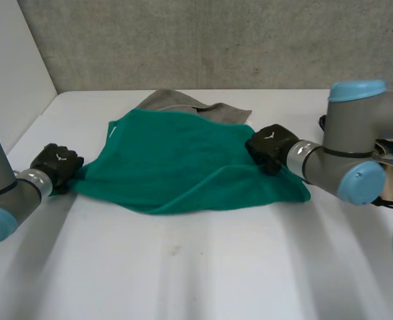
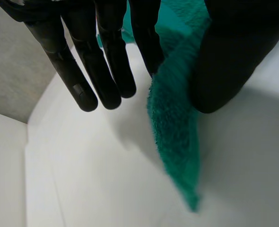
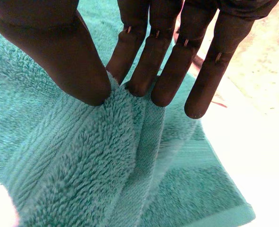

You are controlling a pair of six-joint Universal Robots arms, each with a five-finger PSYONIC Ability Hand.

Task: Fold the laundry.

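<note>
The left hand (image 1: 56,165) pinches the left corner of the one green towel (image 1: 183,167) between thumb and almost straight fingers. The right hand (image 1: 271,148) pinches a raised fold near its right edge. The towel lies in the middle of the white table (image 1: 183,273). One grey cloth (image 1: 183,103) lies at its far edge.
</note>
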